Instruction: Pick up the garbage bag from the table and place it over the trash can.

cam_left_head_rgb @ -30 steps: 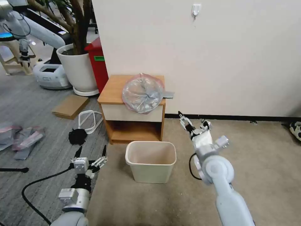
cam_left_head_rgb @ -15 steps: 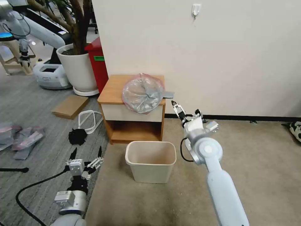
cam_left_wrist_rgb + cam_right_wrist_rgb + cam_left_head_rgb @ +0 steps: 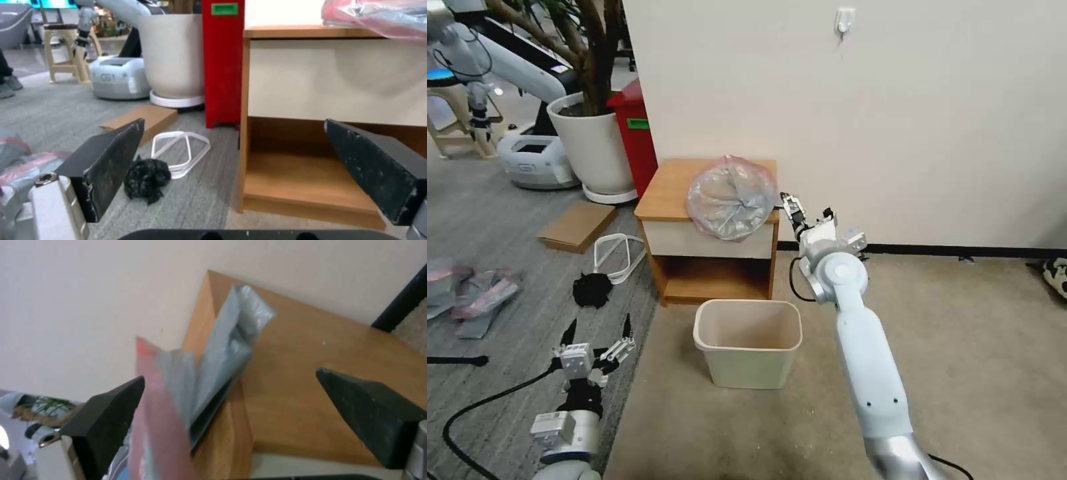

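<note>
Reaching for the pick-up, nothing grasped yet. Garbage bag (image 3: 731, 198) lying crumpled on the table (image 3: 670, 193), overhanging the front edge, with the trash can (image 3: 748, 341) on the floor just in front. Right gripper (image 3: 806, 213) at the table's right corner, jaws spread around the bag's grey tail. Left gripper (image 3: 596, 333) low beside the trash can, jaws spread, idle. Next, by the look of it: pinching the thin plastic firmly before lifting.

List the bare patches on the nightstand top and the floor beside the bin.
The table top is bare left of the garbage bag; its right edge is crowded by the open right pincer. Carpet right of the trash can is bare.
</note>
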Robot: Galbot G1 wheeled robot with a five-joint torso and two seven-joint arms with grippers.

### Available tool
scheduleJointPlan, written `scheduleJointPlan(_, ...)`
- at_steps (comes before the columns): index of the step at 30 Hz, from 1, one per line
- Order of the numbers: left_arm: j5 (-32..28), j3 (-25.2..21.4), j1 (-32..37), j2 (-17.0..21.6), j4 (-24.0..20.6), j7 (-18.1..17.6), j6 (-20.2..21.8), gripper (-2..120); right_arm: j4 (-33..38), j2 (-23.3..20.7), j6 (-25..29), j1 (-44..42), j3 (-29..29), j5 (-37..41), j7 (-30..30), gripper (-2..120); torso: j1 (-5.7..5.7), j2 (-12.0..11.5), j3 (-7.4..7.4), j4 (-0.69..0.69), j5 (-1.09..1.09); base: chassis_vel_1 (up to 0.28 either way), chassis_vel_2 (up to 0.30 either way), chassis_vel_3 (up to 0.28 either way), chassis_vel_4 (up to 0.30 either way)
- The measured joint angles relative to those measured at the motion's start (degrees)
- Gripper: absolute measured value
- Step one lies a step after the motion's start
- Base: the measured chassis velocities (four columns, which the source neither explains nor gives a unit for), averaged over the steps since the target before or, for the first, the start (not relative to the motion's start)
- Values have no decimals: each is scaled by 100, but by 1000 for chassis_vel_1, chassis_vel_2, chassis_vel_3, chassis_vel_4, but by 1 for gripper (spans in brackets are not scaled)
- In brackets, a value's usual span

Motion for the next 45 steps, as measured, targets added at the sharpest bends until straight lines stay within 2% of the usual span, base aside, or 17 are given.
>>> scheduleJointPlan(33, 187, -97, 69, -173, 62, -1, -168, 100, -634, -13, 9, 541, -37, -37, 147, 89, 0, 0, 0, 0, 0, 0, 0, 0, 0)
scheduleJointPlan(41, 197, -105, 69, -192, 86, -3, -178, 100, -707, -13, 8, 632, -43, -37, 149, 76, 0, 0, 0, 0, 0, 0, 0, 0, 0)
scheduleJointPlan(45, 220, -102, 53, -215, 117, -4, -181, 100, -726, -13, 9, 678, -44, -34, 149, 62, 0, 0, 0, 0, 0, 0, 0, 0, 0)
